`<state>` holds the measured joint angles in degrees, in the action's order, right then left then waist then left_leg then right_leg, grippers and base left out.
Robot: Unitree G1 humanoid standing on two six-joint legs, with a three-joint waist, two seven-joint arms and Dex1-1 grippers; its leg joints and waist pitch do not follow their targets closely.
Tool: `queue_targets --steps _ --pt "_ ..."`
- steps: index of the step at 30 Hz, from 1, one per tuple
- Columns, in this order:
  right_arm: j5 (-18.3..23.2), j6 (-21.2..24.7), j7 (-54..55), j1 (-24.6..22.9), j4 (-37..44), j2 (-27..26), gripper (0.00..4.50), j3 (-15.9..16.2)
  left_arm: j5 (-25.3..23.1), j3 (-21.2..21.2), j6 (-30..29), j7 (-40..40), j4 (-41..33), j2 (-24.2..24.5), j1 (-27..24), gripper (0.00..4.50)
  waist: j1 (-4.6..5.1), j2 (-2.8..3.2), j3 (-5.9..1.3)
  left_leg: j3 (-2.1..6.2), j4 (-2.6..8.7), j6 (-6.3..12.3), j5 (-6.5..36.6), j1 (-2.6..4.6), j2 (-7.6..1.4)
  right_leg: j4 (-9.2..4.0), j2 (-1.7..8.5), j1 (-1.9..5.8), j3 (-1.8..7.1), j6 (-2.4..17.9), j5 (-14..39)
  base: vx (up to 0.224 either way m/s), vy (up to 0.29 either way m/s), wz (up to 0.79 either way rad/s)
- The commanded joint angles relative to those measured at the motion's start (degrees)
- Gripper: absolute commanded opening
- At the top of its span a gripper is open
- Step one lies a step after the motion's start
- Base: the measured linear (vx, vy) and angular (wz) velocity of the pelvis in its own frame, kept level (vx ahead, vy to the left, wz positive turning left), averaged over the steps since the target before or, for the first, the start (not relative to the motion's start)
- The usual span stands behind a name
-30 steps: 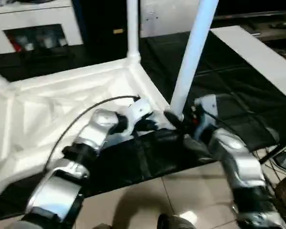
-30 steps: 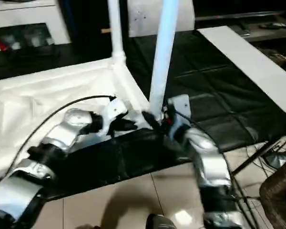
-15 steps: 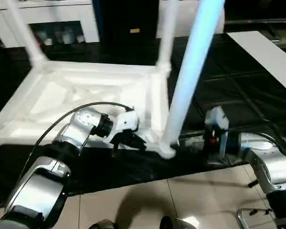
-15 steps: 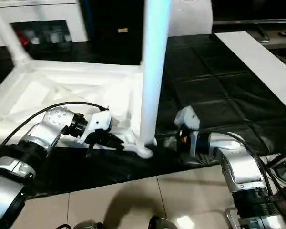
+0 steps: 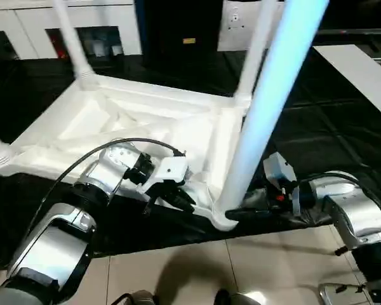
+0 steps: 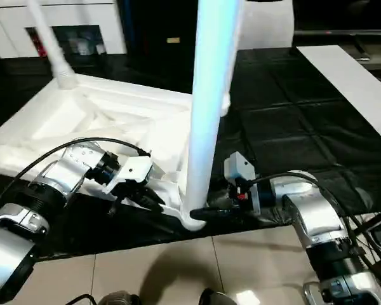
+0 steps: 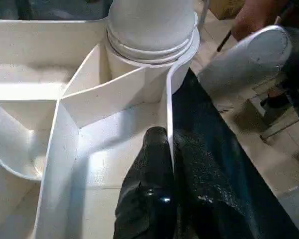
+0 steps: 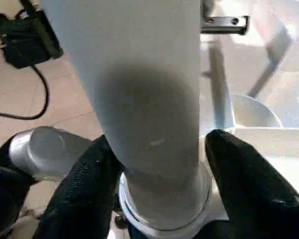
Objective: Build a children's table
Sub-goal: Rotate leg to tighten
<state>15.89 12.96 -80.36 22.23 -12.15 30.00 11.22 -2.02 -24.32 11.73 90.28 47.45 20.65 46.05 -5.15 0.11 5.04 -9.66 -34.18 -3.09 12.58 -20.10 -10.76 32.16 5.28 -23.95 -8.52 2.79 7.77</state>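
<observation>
The children's table lies upside down on a black mat, its ribbed white top [image 5: 120, 127] facing up. Four legs stand upright in its corner sockets: two far ones [image 5: 73, 44] [image 5: 257, 47], one at the left edge of view and the near one [image 5: 273, 108]. My left gripper [image 5: 178, 198] is shut on the thin rim wall [image 7: 168, 112] of the top, just beside the near corner socket [image 7: 152, 47]. My right gripper [image 5: 242, 215] reaches in from the right at the near leg's base. Its two fingers [image 8: 84, 184] press against either side of that leg [image 8: 139, 89], just above the socket collar.
White cabinets with glass doors [image 5: 95, 35] line the back. A flat white panel [image 5: 362, 70] lies on the mat [image 5: 317, 121] at the right. Tiled floor [image 5: 178, 273] starts just in front of the near corner; a black adapter and cable [image 8: 25, 40] lie there.
The head camera has swung, so the whole scene has shifted. My right gripper's fingers have drawn in around the near leg's base. The left gripper stays pinched on the rim.
</observation>
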Motion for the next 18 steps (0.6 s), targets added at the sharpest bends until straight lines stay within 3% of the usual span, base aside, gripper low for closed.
queue_targets --steps 1,6,13,14,16,18 --pt "0.4 -0.7 -0.8 0.9 -0.7 0.6 2.63 0.2 -0.7 -2.4 1.0 2.2 -1.6 -0.2 1.0 0.00 0.39 -0.89 -4.29 0.34 3.66 7.40 1.9 -0.01 -3.00 -2.75 4.28 4.13 4.08 9.7 15.6 0.000 0.000 0.00" --pt "0.5 -0.9 -1.6 1.2 -1.1 0.2 2.15 0.5 -0.4 -2.9 1.2 2.2 -1.5 -0.1 1.1 0.00 0.39 -0.82 -4.29 0.35 3.67 7.02 2.0 -0.08 -2.92 -2.92 4.22 4.19 3.99 9.0 16.5 0.000 0.000 0.00" --pt "2.5 1.8 -0.5 -1.2 2.0 -0.3 1.97 0.0 -0.7 -1.3 0.8 1.2 -0.5 -0.6 1.2 0.00 0.32 -0.58 -4.45 0.39 3.65 6.80 1.6 -0.05 -2.95 -2.77 4.11 4.37 4.03 9.7 14.2 0.000 0.000 0.00" --pt "3.1 3.5 1.6 -2.3 3.4 -1.0 1.96 -0.6 -0.3 0.0 -0.7 -1.5 -0.4 -1.5 1.2 0.00 0.25 -0.21 -4.49 0.42 3.62 6.69 1.5 0.01 -3.02 -2.68 4.14 4.34 4.06 9.9 13.8 0.000 0.000 0.00" --pt "3.4 6.3 6.3 -3.8 4.9 -2.8 1.96 -1.7 0.4 2.1 -3.2 -6.8 -0.4 -2.9 1.3 0.00 0.18 -0.32 -4.43 0.46 3.72 6.30 1.7 0.06 -3.15 -2.84 4.15 4.31 4.02 9.9 14.1 0.000 0.000 0.00" --pt "2.5 8.1 12.7 -4.5 5.3 -5.5 1.96 -2.8 0.8 3.2 -6.8 -11.3 -0.9 -4.0 1.1 0.00 0.44 -0.27 -4.17 0.42 3.94 4.76 4.1 0.13 -2.90 -3.56 4.20 4.24 3.81 8.6 18.8 0.000 0.000 0.00"
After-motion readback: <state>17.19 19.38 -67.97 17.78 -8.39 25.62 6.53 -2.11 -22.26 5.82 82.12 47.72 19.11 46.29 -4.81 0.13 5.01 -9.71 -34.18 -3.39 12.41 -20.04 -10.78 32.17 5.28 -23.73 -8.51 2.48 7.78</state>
